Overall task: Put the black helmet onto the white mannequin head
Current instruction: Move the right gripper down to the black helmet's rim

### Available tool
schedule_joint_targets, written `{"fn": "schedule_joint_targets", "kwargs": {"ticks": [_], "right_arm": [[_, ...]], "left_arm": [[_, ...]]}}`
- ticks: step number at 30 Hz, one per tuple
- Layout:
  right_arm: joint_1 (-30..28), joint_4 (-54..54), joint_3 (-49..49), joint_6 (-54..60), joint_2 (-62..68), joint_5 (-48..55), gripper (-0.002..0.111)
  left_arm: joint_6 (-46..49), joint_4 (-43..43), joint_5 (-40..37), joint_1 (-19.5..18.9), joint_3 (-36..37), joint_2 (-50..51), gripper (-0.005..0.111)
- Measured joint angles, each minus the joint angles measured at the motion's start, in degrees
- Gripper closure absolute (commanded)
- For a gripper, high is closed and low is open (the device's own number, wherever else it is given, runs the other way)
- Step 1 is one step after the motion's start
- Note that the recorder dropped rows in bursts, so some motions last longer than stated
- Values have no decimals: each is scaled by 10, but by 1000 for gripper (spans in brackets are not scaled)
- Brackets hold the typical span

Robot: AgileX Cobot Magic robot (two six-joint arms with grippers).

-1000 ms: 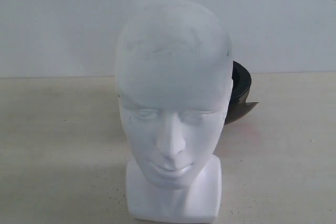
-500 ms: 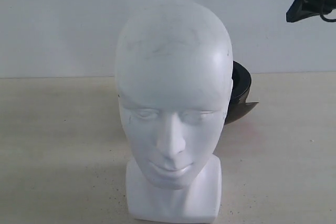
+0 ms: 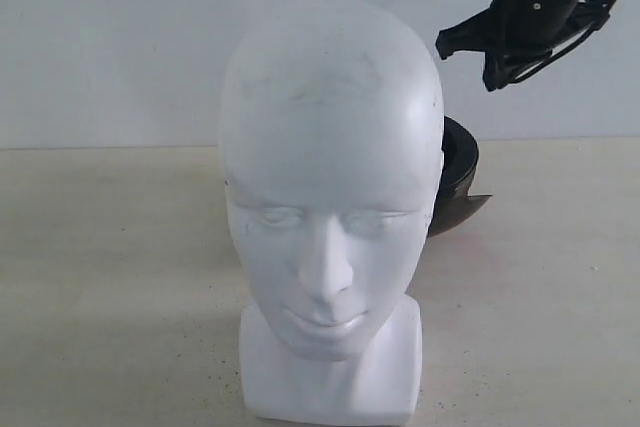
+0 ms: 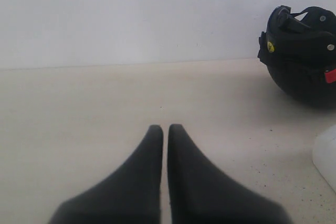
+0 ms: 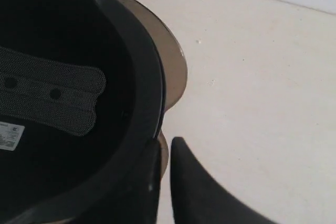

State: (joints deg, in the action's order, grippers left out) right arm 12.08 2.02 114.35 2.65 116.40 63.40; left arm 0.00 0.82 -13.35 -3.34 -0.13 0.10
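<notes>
The black helmet (image 5: pixel 131 77) lies opening-up on the tabletop (image 5: pixel 262 77) just below the right claw (image 5: pixel 167 146), with its rim under the claw's tips. These tips are nearly pressed together and empty. The left claw (image 4: pixel 165 129), pressed together, is well apart from the helmet, so the right arm is nearer.

The exterior camera sits low and close, square on the white mannequin head (image 3: pixel 330 197), facing the back wall (image 3: pixel 100 47). The left wrist camera skims the worktop (image 4: pixel 79 103) toward that wall. The right wrist camera looks steeply down, very near, into the black helmet (image 5: pixel 63 77), which all three views share.
</notes>
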Motion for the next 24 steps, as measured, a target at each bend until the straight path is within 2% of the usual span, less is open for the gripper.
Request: {"fn": "schedule_joint_targets", "kwargs": {"ticks": [1,3,5,6,24], "right_arm": [[3,3,2,0,5,-4,70],[4,5,2,0,15,-9,43],[4,5,2,-9,26,-9,26],[4,5,2,-18,32,-10,21],[4,-45,3,-58,88,-47,19]], "left_arm": [[0,0,0,0,0,0,102],[0,0,0,0,0,0,102],[0,0,0,0,0,0,102],[0,0,0,0,0,0,102],[0,0,0,0,0,0,102]]}}
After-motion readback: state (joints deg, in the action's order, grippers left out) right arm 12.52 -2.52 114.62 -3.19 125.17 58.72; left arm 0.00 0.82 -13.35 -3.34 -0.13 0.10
